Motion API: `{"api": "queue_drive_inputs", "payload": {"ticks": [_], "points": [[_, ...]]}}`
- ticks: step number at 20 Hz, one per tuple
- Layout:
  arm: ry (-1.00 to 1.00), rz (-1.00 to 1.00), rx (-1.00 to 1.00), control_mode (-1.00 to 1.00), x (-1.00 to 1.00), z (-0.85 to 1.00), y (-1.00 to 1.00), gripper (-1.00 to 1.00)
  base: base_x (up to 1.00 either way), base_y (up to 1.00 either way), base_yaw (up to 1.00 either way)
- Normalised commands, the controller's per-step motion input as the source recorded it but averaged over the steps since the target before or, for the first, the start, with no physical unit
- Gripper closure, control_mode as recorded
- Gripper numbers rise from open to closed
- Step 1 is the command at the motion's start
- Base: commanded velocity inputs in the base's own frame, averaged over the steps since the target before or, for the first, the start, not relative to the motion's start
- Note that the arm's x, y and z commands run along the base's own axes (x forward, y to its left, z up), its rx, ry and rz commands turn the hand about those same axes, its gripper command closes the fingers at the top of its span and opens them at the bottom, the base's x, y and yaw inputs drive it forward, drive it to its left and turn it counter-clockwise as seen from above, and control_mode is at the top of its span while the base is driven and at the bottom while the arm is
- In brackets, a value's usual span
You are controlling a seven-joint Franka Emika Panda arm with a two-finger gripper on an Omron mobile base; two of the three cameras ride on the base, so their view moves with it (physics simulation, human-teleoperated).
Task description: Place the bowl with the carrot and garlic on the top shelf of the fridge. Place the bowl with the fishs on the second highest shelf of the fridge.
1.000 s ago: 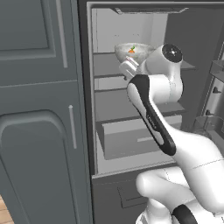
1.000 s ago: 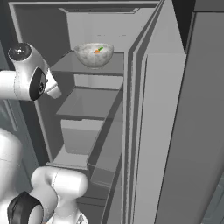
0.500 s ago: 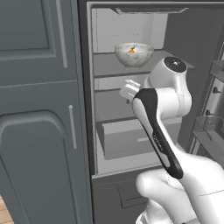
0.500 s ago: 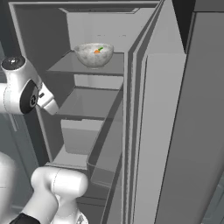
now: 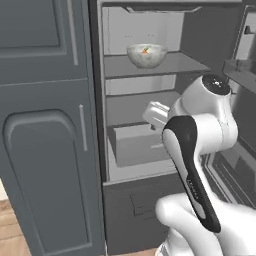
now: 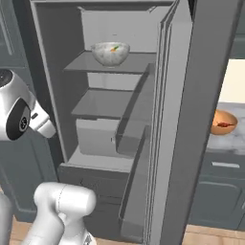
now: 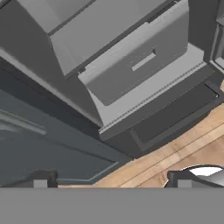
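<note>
No brand marks, labels or legible writing on any surface except the small lettering on the arm casing's black stripe; the fridge (image 5: 150,125) panels and drawer front are plain.

Containers:
- The bowl with the carrot and garlic (image 5: 146,55), pale marbled, sits upright on the top shelf of the fridge (image 5: 175,64), toward the shelf's front, at roughly 12 o'clock in the left base view. The carrot (image 5: 146,49) shows as an orange streak with a green end above the rim. The garlic is too small to make out.
- In the right base view the same bowl (image 6: 110,52) is on the same shelf (image 6: 136,62), at about 11 o'clock of the frame, with the carrot (image 6: 114,48) visible inside.
- The bowl with the fishs (image 6: 223,122), orange-tan, rests on a marbled desk (image 6: 228,141) outside the fridge, at 3 o'clock in the right base view, partly cut off by the open fridge door (image 6: 191,119). A red shape (image 6: 225,124) lies in it; the dark fish cannot be distinguished.
- The second shelf (image 6: 103,103) and the closed drawer (image 5: 137,145) below it carry nothing visible.

Pincer (image 7: 109,183): in the hand view, two dark fingertips (image 7: 39,180) stand far apart at the bottom edge, jaws wide, nothing between them. It is outside the fridge and looks down at the drawer (image 7: 131,65), the lower fridge front and the wooden floor (image 7: 175,153).
</note>
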Motion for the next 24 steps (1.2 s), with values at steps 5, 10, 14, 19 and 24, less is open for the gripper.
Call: {"api": "queue_drive_inputs", "payload": {"ticks": [5, 10, 14, 19, 24], "points": [[0.00, 0.00, 0.00, 1.00, 0.00, 0.00, 0.00, -1.00, -1.00, 0.57, 0.06], [0.00, 0.00, 0.00, 1.00, 0.00, 0.00, 0.00, -1.00, -1.00, 0.10, -0.03], [0.00, 0.00, 0.00, 1.00, 0.00, 0.00, 0.00, -1.00, -1.00, -0.05, -0.24], [0.00, 0.00, 0.00, 1.00, 0.00, 0.00, 0.00, -1.00, -1.00, -0.01, -0.41], [0.00, 0.00, 0.00, 1.00, 0.00, 0.00, 0.00, -1.00, -0.79, -0.20, -0.66]]}}
